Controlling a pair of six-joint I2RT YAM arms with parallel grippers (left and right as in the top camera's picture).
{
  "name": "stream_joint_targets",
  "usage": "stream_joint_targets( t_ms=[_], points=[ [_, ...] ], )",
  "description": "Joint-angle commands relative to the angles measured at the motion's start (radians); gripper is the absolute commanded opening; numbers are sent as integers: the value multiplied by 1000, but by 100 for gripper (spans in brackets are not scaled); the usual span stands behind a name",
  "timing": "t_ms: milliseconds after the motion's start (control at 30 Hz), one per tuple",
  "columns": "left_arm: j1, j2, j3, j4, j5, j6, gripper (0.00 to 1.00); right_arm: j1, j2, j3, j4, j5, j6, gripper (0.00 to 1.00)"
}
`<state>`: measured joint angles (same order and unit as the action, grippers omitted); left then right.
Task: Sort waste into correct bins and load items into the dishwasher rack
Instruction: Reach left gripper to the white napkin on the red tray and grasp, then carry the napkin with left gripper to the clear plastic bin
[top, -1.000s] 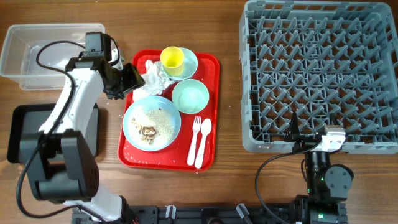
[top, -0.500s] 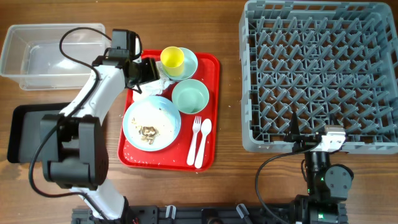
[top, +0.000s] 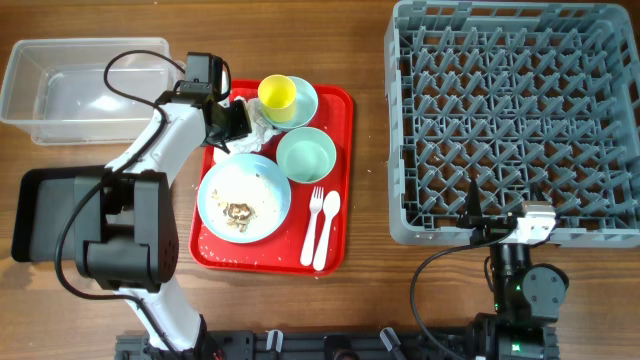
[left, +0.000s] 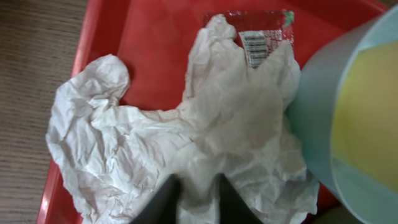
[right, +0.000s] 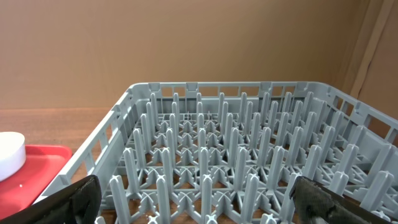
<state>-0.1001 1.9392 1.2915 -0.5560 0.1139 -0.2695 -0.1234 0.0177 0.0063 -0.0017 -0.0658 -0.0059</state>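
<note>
My left gripper (top: 238, 120) is down on the crumpled white tissue (top: 260, 126) at the back left of the red tray (top: 343, 120). In the left wrist view its fingers (left: 198, 194) are pinched on a fold of the tissue (left: 155, 143). The red sachet (left: 258, 28) peeks out behind it. The yellow cup (top: 277, 93) stands in the small light blue bowl (top: 303, 100) beside it. The mint green bowl (top: 305, 155), the pale blue plate (top: 262, 180) with food scraps (top: 238, 212), the fork (top: 314, 222) and the spoon (top: 329, 222) lie on the tray. My right gripper (right: 199, 196) is open at the grey rack's (top: 515, 120) front edge.
The clear tub (top: 70, 90) stands at the back left. The black tray (top: 35, 215) lies at the left front, partly under my left arm. The rack (right: 236, 137) holds nothing and fills the right side. Bare wood lies between the red tray and the rack.
My left gripper has moved right from the tray's left edge onto the tissue and now covers much of it. The right arm has not moved.
</note>
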Motion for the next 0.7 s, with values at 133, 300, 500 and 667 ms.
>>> stream_joint_targets(
  t_ms=[133, 300, 500, 667],
  points=[
    [2, -3, 10, 3, 35, -10, 4, -5, -4, -1, 3, 13, -14, 100],
    [2, -71, 10, 7, 35, -84, 4, -5, -4, -1, 3, 13, -14, 100],
    [2, -249, 10, 11, 34, -89, 4, -5, -4, -1, 3, 13, -14, 100],
    [2, -363, 10, 7, 35, -136, 4, -5, -4, -1, 3, 13, -14, 100]
  ],
)
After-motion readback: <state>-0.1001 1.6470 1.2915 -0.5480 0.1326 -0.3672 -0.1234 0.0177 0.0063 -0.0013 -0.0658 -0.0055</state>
